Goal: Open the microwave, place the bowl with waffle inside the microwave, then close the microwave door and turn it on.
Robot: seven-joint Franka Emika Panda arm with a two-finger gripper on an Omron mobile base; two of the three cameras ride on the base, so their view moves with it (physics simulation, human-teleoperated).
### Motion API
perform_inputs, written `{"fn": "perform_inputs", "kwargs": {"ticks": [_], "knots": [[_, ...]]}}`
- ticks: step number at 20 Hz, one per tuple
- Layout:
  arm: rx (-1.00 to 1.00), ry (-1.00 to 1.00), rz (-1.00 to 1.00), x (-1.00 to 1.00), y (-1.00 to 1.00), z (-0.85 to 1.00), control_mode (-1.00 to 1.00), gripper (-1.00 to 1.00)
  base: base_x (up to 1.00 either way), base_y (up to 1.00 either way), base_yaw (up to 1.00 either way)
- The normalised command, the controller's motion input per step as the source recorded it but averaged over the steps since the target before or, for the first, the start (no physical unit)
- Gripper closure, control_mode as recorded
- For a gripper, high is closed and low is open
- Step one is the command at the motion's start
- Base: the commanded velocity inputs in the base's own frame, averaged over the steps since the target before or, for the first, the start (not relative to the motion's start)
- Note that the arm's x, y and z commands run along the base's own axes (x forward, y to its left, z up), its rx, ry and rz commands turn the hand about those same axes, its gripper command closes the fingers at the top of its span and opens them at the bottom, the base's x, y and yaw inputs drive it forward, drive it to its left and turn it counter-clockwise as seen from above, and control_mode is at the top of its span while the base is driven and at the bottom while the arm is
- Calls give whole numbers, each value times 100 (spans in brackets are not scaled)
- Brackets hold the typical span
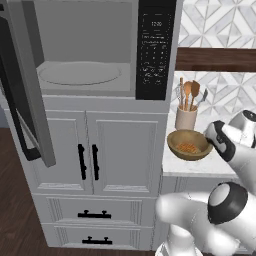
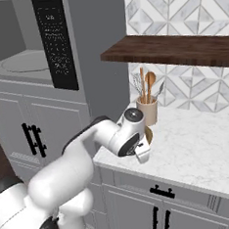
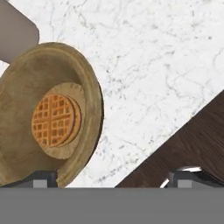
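Hand (image 2: 143, 153) apparently over bowl (image 2: 148, 133)

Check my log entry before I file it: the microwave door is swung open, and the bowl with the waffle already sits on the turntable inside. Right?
Not quite. The microwave door is open, but the bowl with the waffle sits on the counter beside the utensil crock, as the left base view shows.

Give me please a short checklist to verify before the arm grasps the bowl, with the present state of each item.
1. Microwave door swung open: ok.
2. Turntable plate free to receive the bowl: ok.
3. Bowl with waffle upright on the marble counter, waffle inside: ok.
4. Gripper open wide: ok.
5. One fingertip at the bowl's rim, the other outside past the counter's edge: ok; contact with the rim: cannot tell.
6. Utensil crock stands close behind the bowl; room for lifting: cannot tell.
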Motion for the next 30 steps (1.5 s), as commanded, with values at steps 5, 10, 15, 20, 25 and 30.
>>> {"fn": "perform_inputs", "kwargs": {"ticks": [5,10,15,20,25,30], "knots": [[0,3,6,51,-2,-37,-100,-100,0,0,0],[0,6,6,42,-6,-32,-100,-100,0,0,0],[0,3,6,34,-11,-31,-100,-100,0,0,0],[0,1,5,14,-8,-30,-100,-100,0,0,0],[0,3,1,14,0,-29,-100,-100,0,0,0],[0,3,0,8,0,-28,-100,100,0,0,0]]}}
